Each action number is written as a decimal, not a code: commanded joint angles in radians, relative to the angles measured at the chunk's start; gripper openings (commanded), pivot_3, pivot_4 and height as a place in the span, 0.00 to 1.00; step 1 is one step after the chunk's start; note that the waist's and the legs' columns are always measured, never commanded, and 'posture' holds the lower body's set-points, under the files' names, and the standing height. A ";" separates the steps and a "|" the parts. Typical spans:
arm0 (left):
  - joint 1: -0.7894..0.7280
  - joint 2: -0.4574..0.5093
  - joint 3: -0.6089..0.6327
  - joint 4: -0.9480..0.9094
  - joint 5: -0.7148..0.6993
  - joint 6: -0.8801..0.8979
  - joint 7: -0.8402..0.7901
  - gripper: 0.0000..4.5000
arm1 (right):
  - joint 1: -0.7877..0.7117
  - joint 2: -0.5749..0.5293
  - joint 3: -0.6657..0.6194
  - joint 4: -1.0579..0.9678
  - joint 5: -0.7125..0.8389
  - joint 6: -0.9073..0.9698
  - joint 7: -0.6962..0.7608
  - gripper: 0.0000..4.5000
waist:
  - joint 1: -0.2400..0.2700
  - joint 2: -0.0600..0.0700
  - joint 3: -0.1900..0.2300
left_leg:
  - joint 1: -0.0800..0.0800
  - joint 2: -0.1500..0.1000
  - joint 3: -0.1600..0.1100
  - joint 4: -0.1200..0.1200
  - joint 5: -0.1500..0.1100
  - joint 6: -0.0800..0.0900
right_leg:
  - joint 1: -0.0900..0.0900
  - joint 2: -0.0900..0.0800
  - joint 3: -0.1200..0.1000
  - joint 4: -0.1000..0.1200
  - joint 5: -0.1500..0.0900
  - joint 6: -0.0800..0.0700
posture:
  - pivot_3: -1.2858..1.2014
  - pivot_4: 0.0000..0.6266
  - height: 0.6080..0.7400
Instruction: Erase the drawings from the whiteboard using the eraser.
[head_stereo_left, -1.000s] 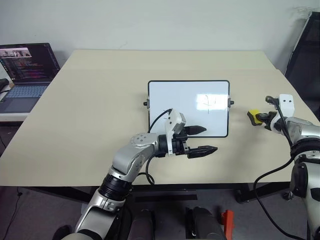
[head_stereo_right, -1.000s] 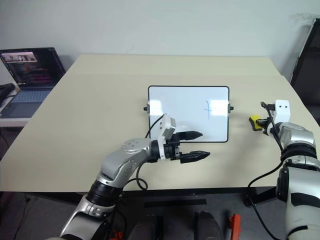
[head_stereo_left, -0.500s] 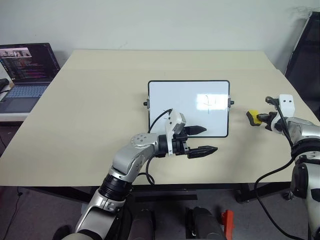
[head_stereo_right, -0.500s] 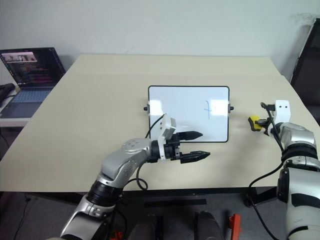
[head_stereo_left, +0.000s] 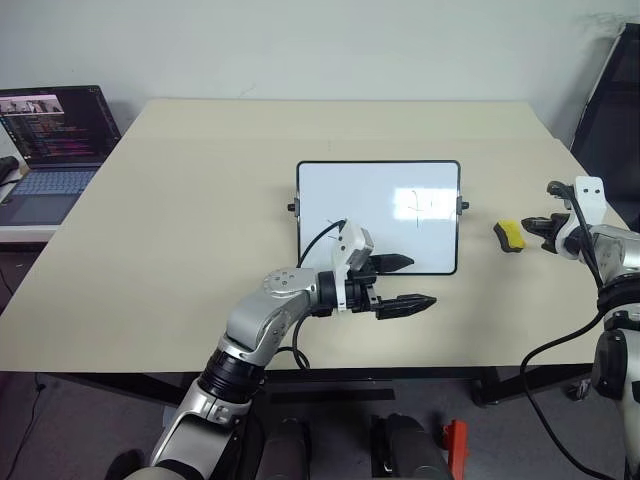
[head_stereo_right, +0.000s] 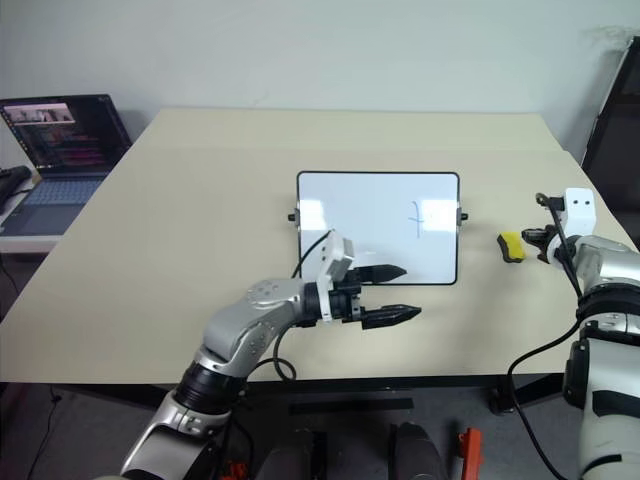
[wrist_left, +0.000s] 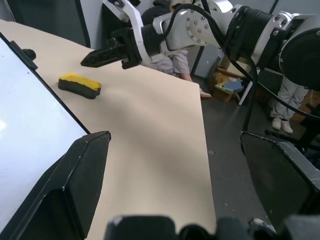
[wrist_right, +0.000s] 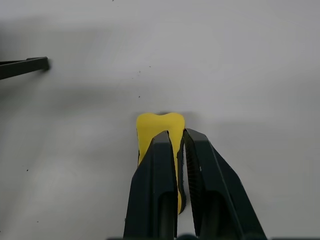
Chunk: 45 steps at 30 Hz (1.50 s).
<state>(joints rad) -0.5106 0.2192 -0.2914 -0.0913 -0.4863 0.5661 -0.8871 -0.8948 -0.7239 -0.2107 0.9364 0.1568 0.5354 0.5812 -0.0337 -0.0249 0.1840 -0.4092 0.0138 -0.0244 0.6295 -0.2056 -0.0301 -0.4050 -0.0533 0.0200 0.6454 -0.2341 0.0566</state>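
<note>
The whiteboard (head_stereo_left: 378, 216) stands in the middle of the beige table (head_stereo_left: 180, 240), and the drawings (head_stereo_right: 419, 216) — a small cross-like figure in thin pen — sit on its right half. The eraser (head_stereo_left: 508, 235), a small yellow block with a dark underside, lies on the table just right of the board, apart from its frame. The right gripper (head_stereo_left: 533, 223) hangs just right of the eraser with its two black fingers pressed together, pinching nothing; the left wrist view shows its tips raised off the table and clear of the block. The left gripper (head_stereo_left: 404, 282) hovers at the near edge of the board, pointing right, its fingers spread with nothing between them. A laptop (head_stereo_left: 50, 150) with a lit screen stands on a separate surface at the far left.
</note>
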 joint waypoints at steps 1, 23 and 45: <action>-0.004 -0.003 -0.002 -0.041 -0.003 -0.006 -0.011 1.00 | -0.004 0.005 -0.010 -0.040 0.011 0.002 -0.005 0.09 | 0.000 0.000 0.000 | 0.000 0.000 0.000 0.000 0.000 0.000 | 0.000 0.000 0.000 0.000 0.000 0.000 | 0.52 0.24 1.00; 0.001 0.000 -0.007 -0.046 -0.004 -0.002 -0.010 1.00 | 0.021 0.034 -0.028 -0.074 0.024 0.016 -0.033 0.09 | 0.001 0.000 0.000 | 0.000 0.000 0.000 0.000 0.000 0.000 | 0.000 0.000 0.000 0.000 0.000 0.000 | 0.52 0.24 1.00; 0.001 -0.005 -0.013 -0.041 0.000 -0.010 -0.015 1.00 | 0.045 0.039 -0.059 -0.111 0.061 -0.038 -0.076 0.27 | 0.002 0.000 0.000 | 0.000 0.000 0.000 0.000 0.000 0.000 | 0.000 0.000 0.000 0.000 0.000 0.000 | 0.52 0.24 1.00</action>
<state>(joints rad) -0.5072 0.2210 -0.3022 -0.0913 -0.4855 0.5659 -0.8969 -0.8431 -0.6709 -0.2351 0.8422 0.1992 0.5120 0.5122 -0.0319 -0.0248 0.1840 -0.4093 0.0138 -0.0245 0.6296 -0.2056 -0.0301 -0.4050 -0.0534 0.0198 0.6456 -0.2340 0.0566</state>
